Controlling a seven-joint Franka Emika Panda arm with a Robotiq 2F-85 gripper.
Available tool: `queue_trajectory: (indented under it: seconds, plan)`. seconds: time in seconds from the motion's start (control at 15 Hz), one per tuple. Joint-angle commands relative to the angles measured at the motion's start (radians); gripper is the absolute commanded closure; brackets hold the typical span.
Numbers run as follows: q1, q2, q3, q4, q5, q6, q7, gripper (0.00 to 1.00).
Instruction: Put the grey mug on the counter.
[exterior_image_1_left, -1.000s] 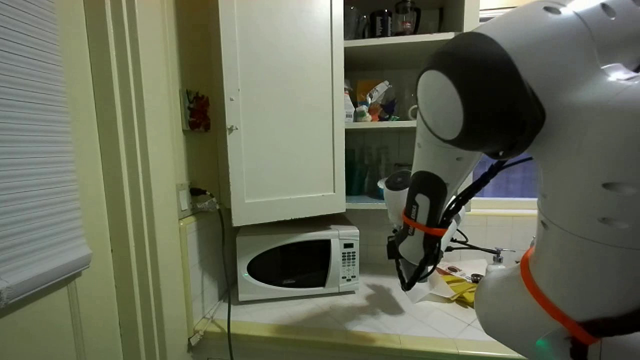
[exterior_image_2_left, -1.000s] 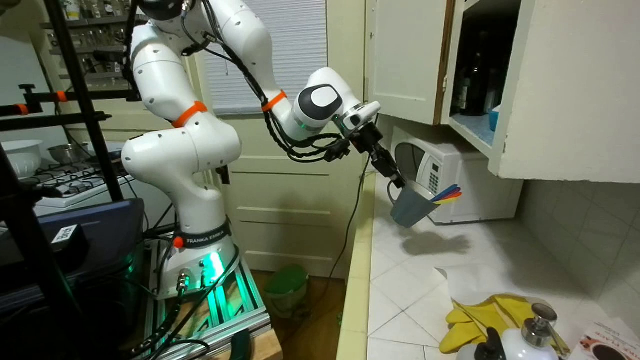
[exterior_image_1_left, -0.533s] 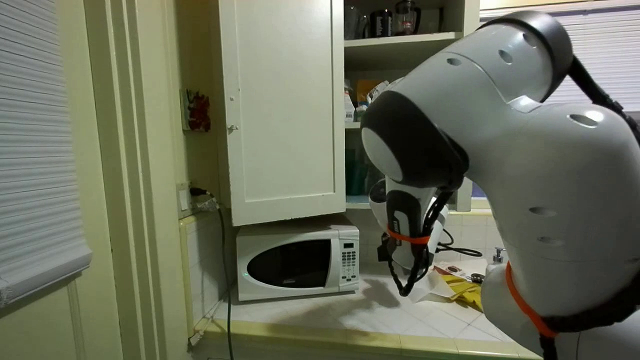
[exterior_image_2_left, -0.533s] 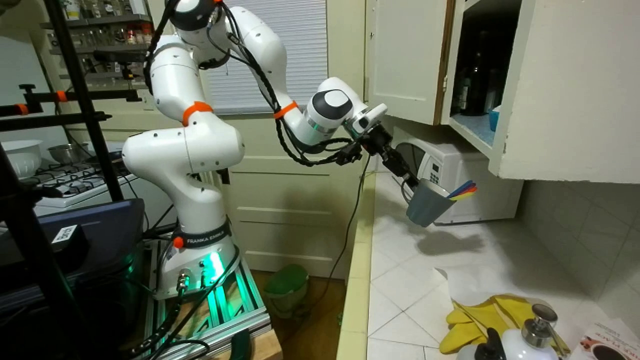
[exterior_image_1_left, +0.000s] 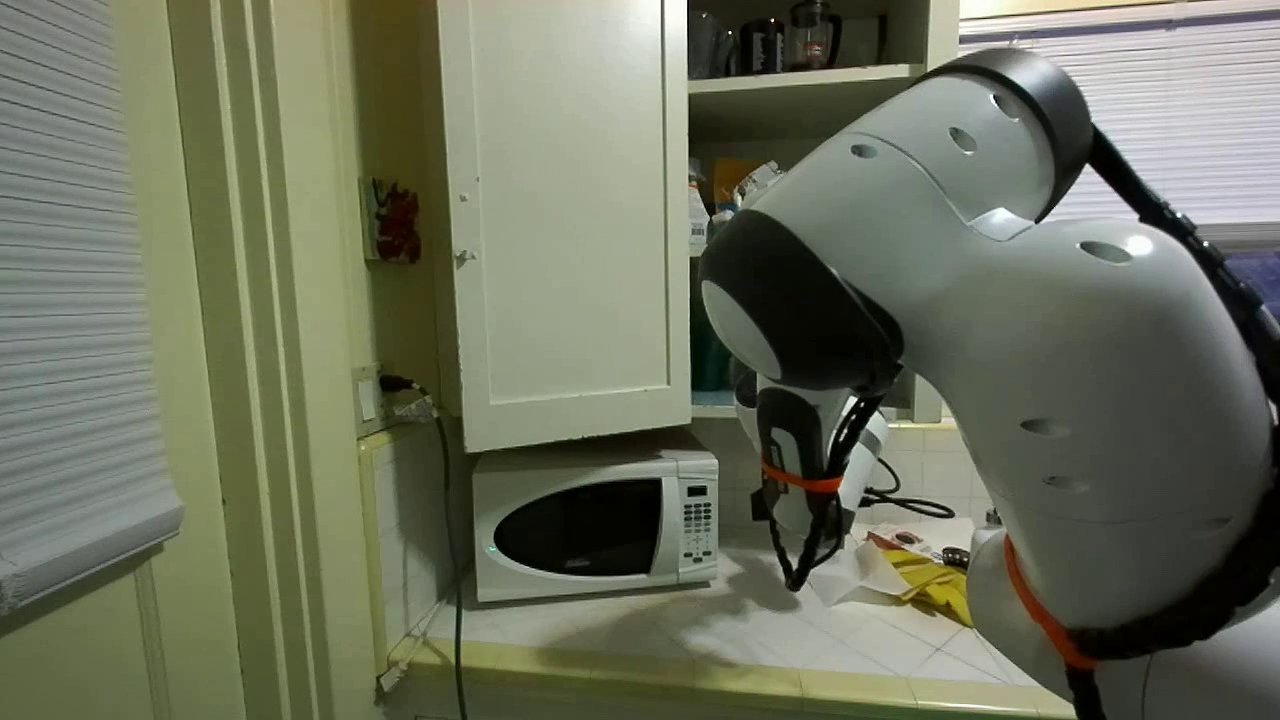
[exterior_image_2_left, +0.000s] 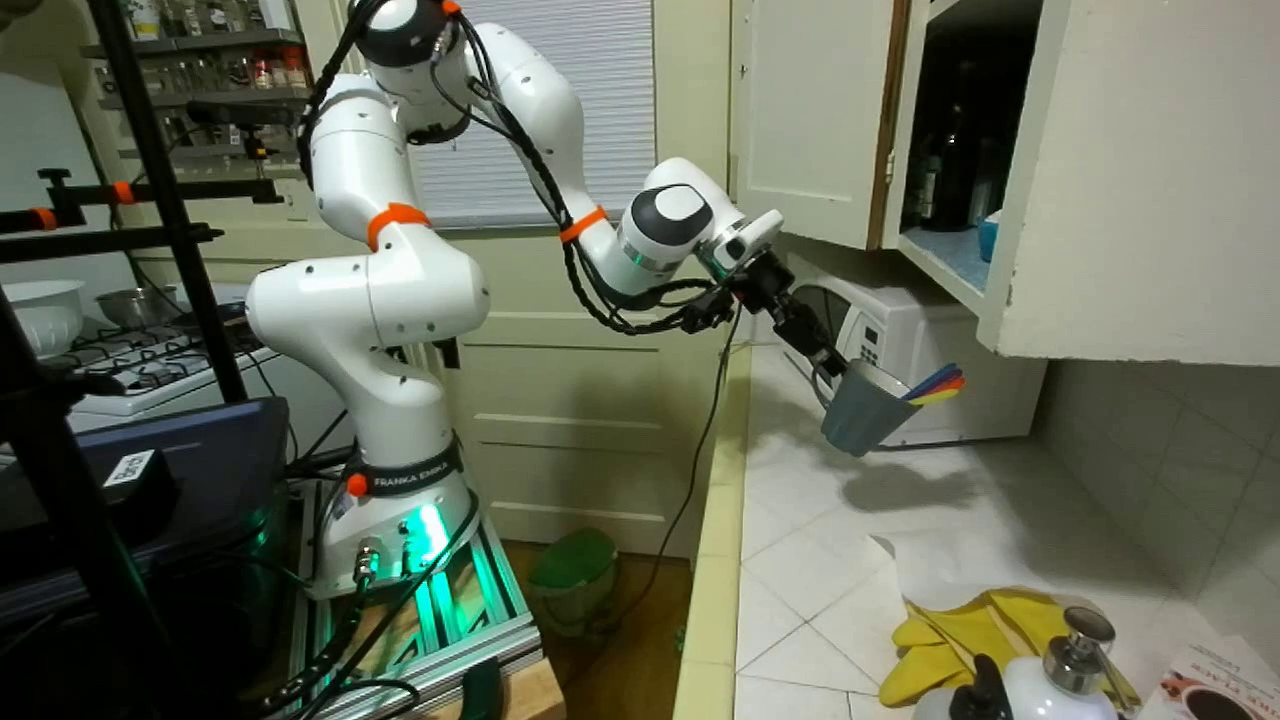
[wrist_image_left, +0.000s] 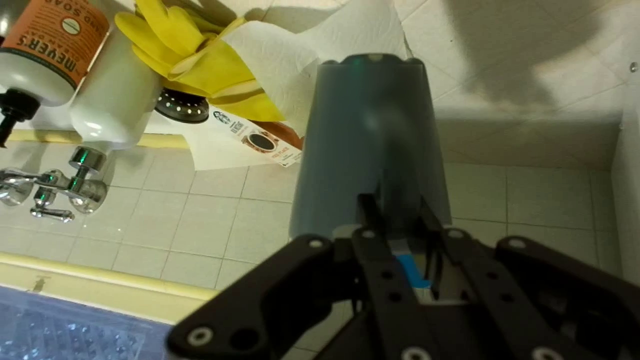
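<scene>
The grey mug (exterior_image_2_left: 864, 412) hangs tilted above the pale counter (exterior_image_2_left: 800, 580), with colourful sticks poking out of its mouth. My gripper (exterior_image_2_left: 830, 362) is shut on the mug's handle. In the wrist view the mug (wrist_image_left: 345, 150) fills the middle, bottom upward, and its handle lies between my two fingertips (wrist_image_left: 398, 215). The mug's shadow falls on the counter below, with a gap between them. In an exterior view the counter (exterior_image_1_left: 850, 640) shows, but my arm hides the gripper, and the mug cannot be seen there.
A white microwave (exterior_image_2_left: 970, 400) stands behind the mug. Cabinets with an open door (exterior_image_1_left: 575, 220) hang above. Yellow gloves (exterior_image_2_left: 970, 640), a paper towel (exterior_image_2_left: 960, 560), a soap bottle (exterior_image_2_left: 1060, 690) and a coffee box (exterior_image_2_left: 1215, 685) lie or stand further along the counter.
My arm has reached further over the counter, carrying the mug with it toward the wall side. The movement is smaller in the last half second. The grip on the handle looks unchanged.
</scene>
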Motion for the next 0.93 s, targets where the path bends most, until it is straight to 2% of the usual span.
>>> queue_trajectory:
  seconds: [0.0, 0.07, 0.4, 0.6, 0.87]
  plan:
    - [-0.032, -0.078, 0.078, -0.021, 0.219, 0.043, -0.014, 0.95]
    - [-0.046, -0.091, 0.102, -0.023, 0.270, 0.040, -0.006, 0.95]
    - [-0.142, -0.310, 0.249, 0.008, 0.462, 0.018, 0.056, 0.95]
    - [-0.180, -0.411, 0.316, 0.044, 0.531, -0.003, 0.080, 0.95]
    - [-0.225, -0.460, 0.368, 0.090, 0.574, 0.008, 0.067, 0.95]
